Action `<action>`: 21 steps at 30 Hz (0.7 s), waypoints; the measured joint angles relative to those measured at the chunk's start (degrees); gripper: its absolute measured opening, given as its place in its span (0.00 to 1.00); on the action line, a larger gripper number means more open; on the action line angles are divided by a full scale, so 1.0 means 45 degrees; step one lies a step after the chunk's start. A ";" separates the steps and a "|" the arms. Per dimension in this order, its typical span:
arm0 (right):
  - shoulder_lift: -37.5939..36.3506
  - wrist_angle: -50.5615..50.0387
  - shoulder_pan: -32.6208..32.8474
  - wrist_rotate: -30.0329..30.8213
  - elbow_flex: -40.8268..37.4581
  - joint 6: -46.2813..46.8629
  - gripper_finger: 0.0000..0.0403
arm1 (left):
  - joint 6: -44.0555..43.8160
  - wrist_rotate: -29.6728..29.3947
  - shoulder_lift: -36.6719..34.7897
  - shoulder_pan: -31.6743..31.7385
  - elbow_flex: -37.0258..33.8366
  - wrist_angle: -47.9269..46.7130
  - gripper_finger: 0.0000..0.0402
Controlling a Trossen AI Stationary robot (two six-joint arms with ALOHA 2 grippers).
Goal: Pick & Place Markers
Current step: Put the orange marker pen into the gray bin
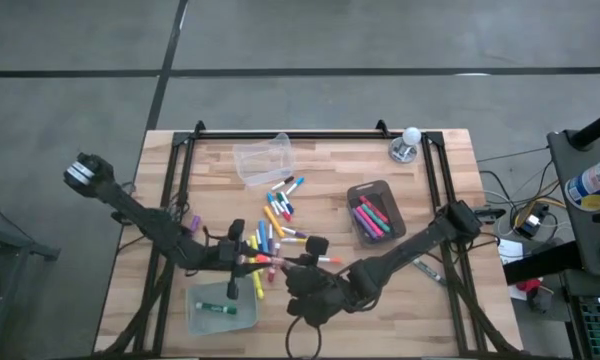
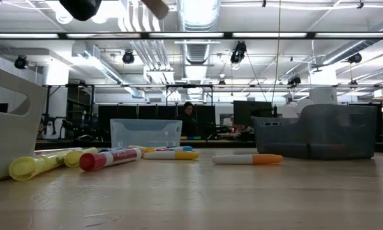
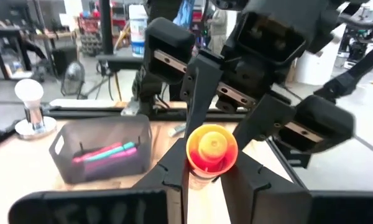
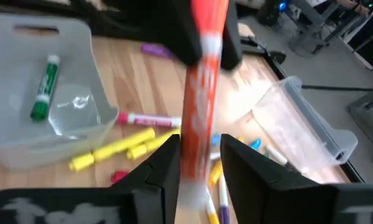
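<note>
Gripping the orange marker [image 3: 211,151] between them, your left claw [image 1: 248,259] clamps one end while your right claw [image 1: 298,262] sits narrowly around the other, above the desk [image 1: 450,190]. Beyond lie the loose markers [image 1: 275,215], a green marker in the clear bin [image 1: 202,318].

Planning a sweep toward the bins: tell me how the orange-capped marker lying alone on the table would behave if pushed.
The orange-capped marker looks round-bodied and lies flat on the smooth wooden table, so it would probably roll if pushed sideways. Small and thin, it is likely light and stiff.
</note>
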 joint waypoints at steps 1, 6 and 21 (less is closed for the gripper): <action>0.0000 -0.0125 0.0016 0.0011 -0.0078 0.0148 0.28 | -0.0161 0.0021 -0.0185 -0.0010 0.0000 -0.0316 0.16; -0.0024 -0.0773 0.0016 0.0080 -0.0589 0.0721 0.31 | -0.1374 -0.0009 -0.1251 -0.0235 0.0000 -0.2465 0.15; -0.0024 -0.2167 0.0036 0.0050 -0.1596 0.1908 0.32 | -0.5932 0.1661 -0.3907 -0.2835 0.0000 -0.9521 0.15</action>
